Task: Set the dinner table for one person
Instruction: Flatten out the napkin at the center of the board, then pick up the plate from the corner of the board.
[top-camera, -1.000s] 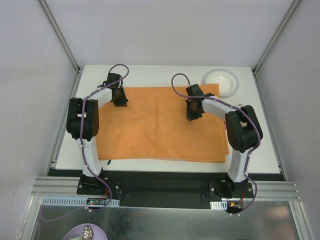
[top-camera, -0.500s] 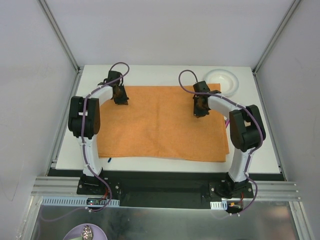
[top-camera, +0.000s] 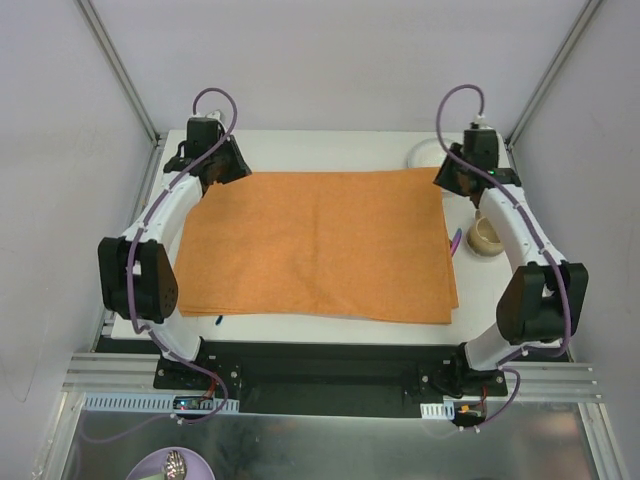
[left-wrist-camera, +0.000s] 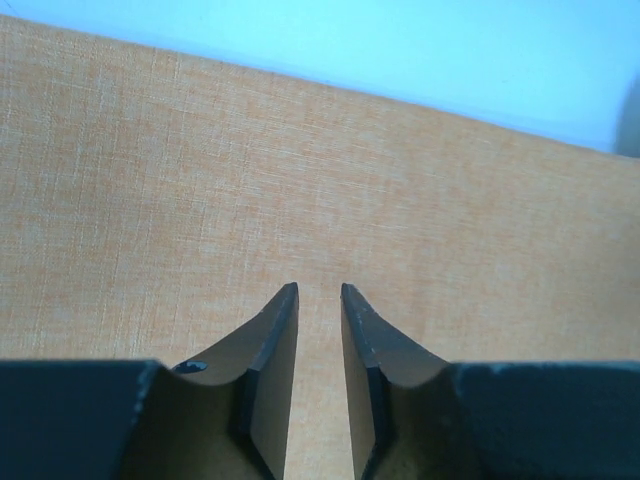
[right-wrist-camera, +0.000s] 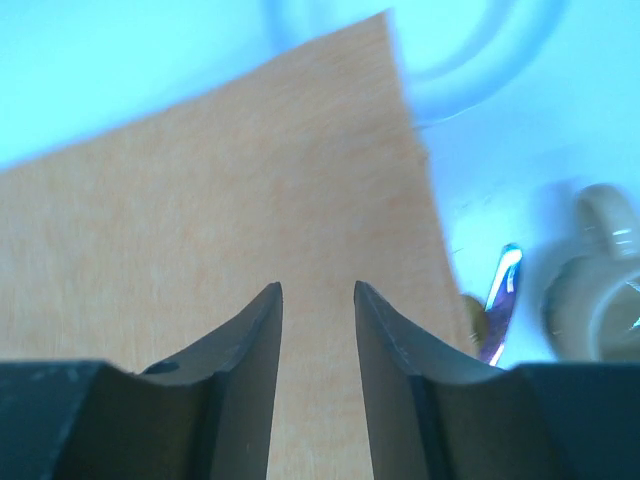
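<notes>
Placemat (top-camera: 320, 245) lies flat on the bench (top-camera: 330, 143); left tool (left-wrist-camera: 319, 290) and right tool (right-wrist-camera: 317, 287) slightly parted, empty. Plate (top-camera: 424, 153) and mug (top-camera: 487, 237) not yet placed.

- A white plate (top-camera: 422, 152) is largely hidden behind the right arm (top-camera: 510, 215) from above.
- A cup (right-wrist-camera: 600, 295) is shown blurred and cropped at the right wrist view's edge.
- A purple-handled utensil (right-wrist-camera: 500, 290) is blurred beside the orange cloth (right-wrist-camera: 250, 220); its kind cannot be told.
- A dark item (top-camera: 217, 321) at the cloth's near edge is too small to be identified.

Orange cloth (top-camera: 320, 245) is lying flat mid-frame, beige mug (top-camera: 483, 238) sitting just right, purple dish (top-camera: 145, 468) peeking in bottom left.
</notes>
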